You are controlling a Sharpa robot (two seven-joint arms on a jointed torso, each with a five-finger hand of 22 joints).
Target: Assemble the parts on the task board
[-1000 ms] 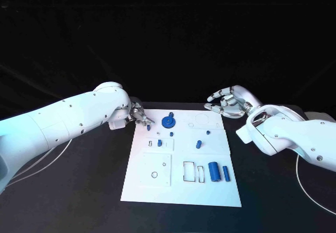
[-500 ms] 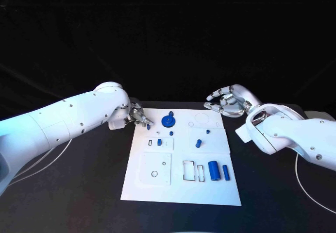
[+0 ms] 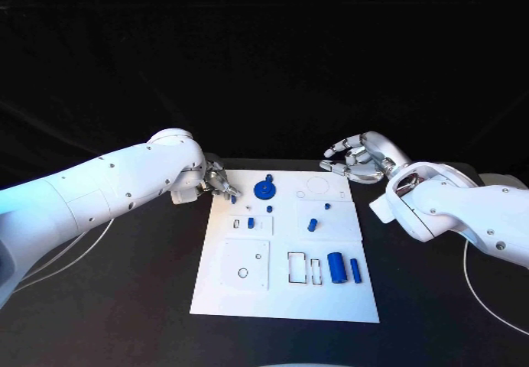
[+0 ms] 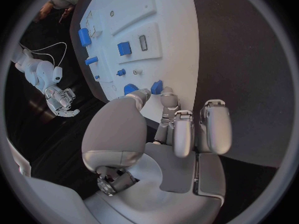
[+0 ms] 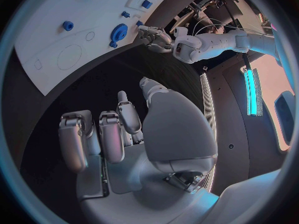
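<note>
Black tabletop carries the white task board [image 3: 289, 252] at centre; blue parts on it: a gear-like piece [image 3: 264, 189] nr the far edge, small pegs mid-board, two longer blocks [image 3: 336, 269] toward the near right corner.

Left hand [image 3: 219, 183] sits at the board's far left corner; fingers [image 4: 183, 132] curled, tips at a small blue part [image 3: 234, 200] on the board's left edge; looks like contact, but whether it's actually pinched I can't tell.

Right hand [image 3: 355, 162] hangs just off the far right corner, fingers loosely apart, holding nothing, touching nothing.

Judgement: step in hand is picking that edge piece w/ the left; close thumb and finger squarely on its sides, lift straight up before carrying it to its slot; don't drag it off the edge; keep right clear.
</note>
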